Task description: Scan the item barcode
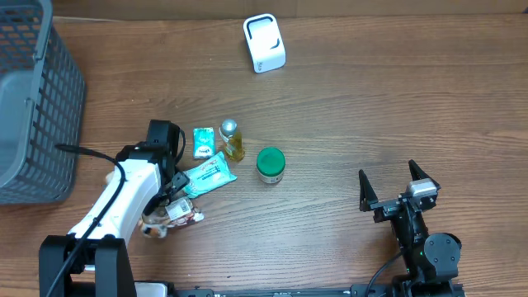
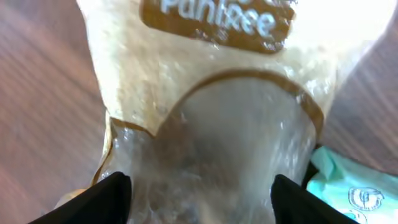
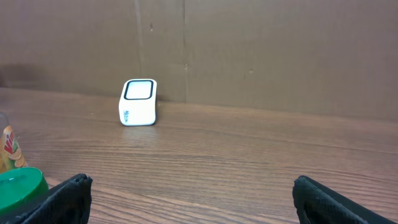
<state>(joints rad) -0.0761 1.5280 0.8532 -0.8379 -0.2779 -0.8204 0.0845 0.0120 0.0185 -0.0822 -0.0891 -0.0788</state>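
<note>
A clear snack bag (image 2: 211,112) with a brown label fills the left wrist view; in the overhead view the snack bag (image 1: 177,216) lies near the table's front left. My left gripper (image 2: 199,202) is low over it, jaws wide, with one of the fingers (image 2: 109,199) at each side of the bag; whether they press on it I cannot tell. From overhead the left gripper (image 1: 169,206) sits on top of the bag. The white scanner (image 1: 265,43) stands far back, also seen as the scanner (image 3: 138,102). My right gripper (image 1: 388,175) (image 3: 193,199) is open and holds nothing.
A teal wipes pack (image 1: 206,175) (image 2: 354,186) lies right beside the bag. A small teal packet (image 1: 202,142), a yellow bottle (image 1: 232,140) and a green-lidded jar (image 1: 270,165) (image 3: 18,190) stand mid-table. A grey basket (image 1: 33,107) is at the far left.
</note>
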